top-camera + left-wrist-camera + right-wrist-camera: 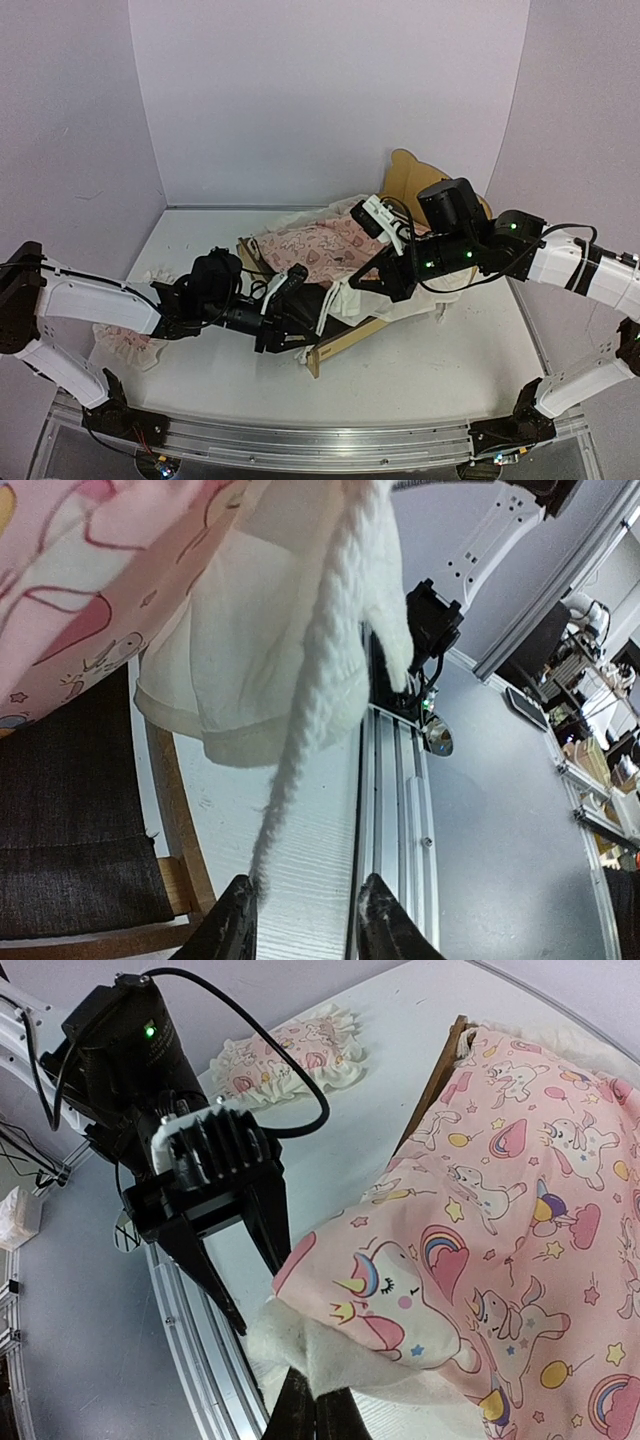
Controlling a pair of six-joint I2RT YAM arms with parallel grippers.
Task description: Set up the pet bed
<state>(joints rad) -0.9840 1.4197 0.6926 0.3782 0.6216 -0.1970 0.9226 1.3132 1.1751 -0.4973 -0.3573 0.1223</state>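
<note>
Near the middle of the table [450, 385], my right gripper [316, 1415] is clamped on the fleecy white edge of the pink blanket [490, 1250] over the plywood pet bed [352, 343]. My left gripper [305, 920] has its jaws apart beside ribbed white trim [340, 670].

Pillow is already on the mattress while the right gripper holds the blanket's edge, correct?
Not quite. The pillow lies on the table, off the pet bed, as the right wrist view shows. The right gripper does hold the blanket edge.

The blanket [320, 245] lies on the pet bed [350, 342], pillow [125, 348] left.
</note>
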